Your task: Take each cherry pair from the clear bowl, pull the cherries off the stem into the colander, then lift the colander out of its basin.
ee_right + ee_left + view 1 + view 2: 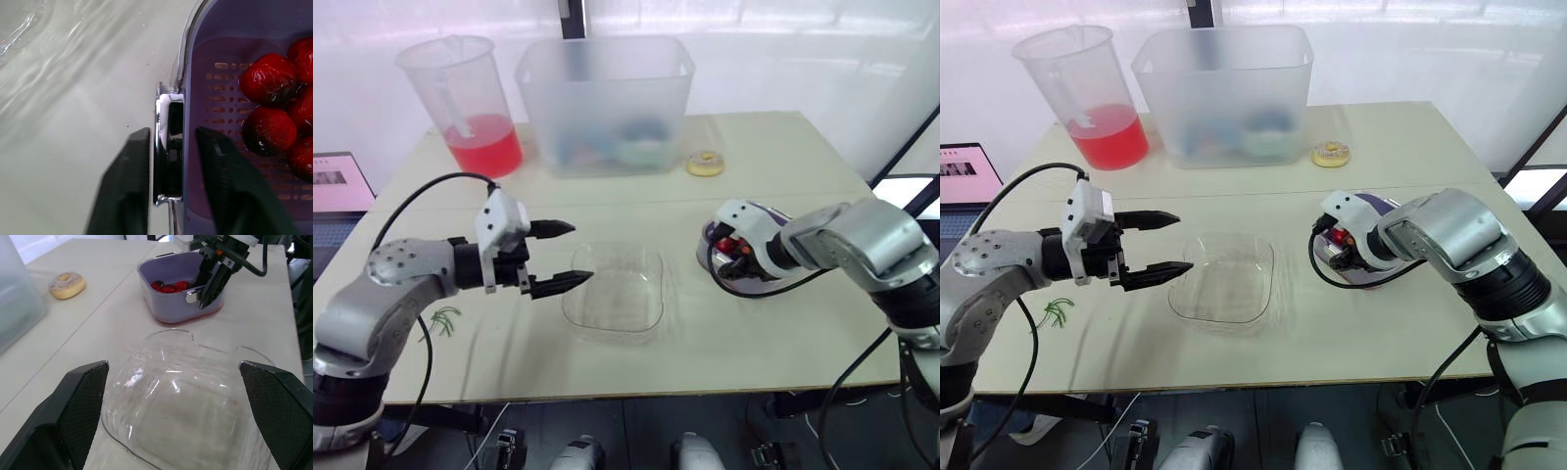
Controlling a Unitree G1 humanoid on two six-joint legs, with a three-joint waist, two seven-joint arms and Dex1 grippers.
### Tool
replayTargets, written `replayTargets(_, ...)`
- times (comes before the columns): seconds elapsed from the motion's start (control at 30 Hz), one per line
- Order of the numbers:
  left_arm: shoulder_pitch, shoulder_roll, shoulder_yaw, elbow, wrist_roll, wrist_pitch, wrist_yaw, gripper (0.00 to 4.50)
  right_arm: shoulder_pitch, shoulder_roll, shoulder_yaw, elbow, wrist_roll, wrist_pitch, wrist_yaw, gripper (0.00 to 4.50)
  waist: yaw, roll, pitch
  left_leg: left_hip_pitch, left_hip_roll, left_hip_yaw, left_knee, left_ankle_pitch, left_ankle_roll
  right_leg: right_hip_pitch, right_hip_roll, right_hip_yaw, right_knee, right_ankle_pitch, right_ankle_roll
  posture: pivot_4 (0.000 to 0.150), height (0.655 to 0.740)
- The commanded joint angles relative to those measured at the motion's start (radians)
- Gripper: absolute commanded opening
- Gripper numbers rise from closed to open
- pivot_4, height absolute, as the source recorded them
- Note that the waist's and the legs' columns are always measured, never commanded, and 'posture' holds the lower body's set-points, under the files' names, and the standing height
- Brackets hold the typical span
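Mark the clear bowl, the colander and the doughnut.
clear bowl (615, 294), left eye view, bare bottom.
colander (222, 105), right wrist view, perforated purple wall.
doughnut (73, 289), left wrist view, ring beside the hole.

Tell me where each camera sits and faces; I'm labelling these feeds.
Left eye view: on the head, facing forward and down over the table; both arms show, left gripper beside the clear bowl.
Right eye view: its stereo twin, same scene; right gripper at the colander.
Left wrist view: from that wrist, along its open fingers, across the bowl to the colander.
Right wrist view: from that wrist, along its fingers astride the colander's wall, at cherries.
Both wrist views share those cherries.
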State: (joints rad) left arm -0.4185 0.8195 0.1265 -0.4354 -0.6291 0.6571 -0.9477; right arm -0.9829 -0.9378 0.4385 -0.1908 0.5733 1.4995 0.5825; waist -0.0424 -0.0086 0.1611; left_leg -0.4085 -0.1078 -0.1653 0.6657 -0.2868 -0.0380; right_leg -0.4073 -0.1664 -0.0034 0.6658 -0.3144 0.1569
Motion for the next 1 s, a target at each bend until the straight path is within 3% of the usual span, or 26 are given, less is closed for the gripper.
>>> replayTargets(0.03,-0.019,0.003,-0.004,-0.002,0.016,-0.03,0.004,4.5,-0.036,0.006,-0.013,-0.002,-0.036,-0.016,0.015,0.23,0.0,0.0,0.0,0.0,0.0,0.0,0.0,0.0,0.0,0.0,0.0,0.0,0.0,0.0,0.0,0.15,0.74)
replayTargets(0.57,-0.095,-0.01,-0.07,0.089,0.06,-0.085,-0.038,4.5,-0.072,-0.07,-0.046,-0.119,-0.027,0.074,0.086,0.24,0.002,0.0,0.0,0.0,0.0,0.0,0.0,0.0,0.0,-0.001,0.0,0.0,0.0,0.0,0.0,0.15,0.74)
replayTargets(1.0,-0.186,-0.05,-0.128,0.186,0.107,-0.138,-0.082,4.5,-0.12,-0.137,-0.182,-0.207,0.023,0.104,0.152,0.24,0.001,0.0,0.0,0.0,0.0,0.001,0.0,0.0,0.0,-0.001,0.0,0.0,0.0,0.0,0.0,0.15,0.74)
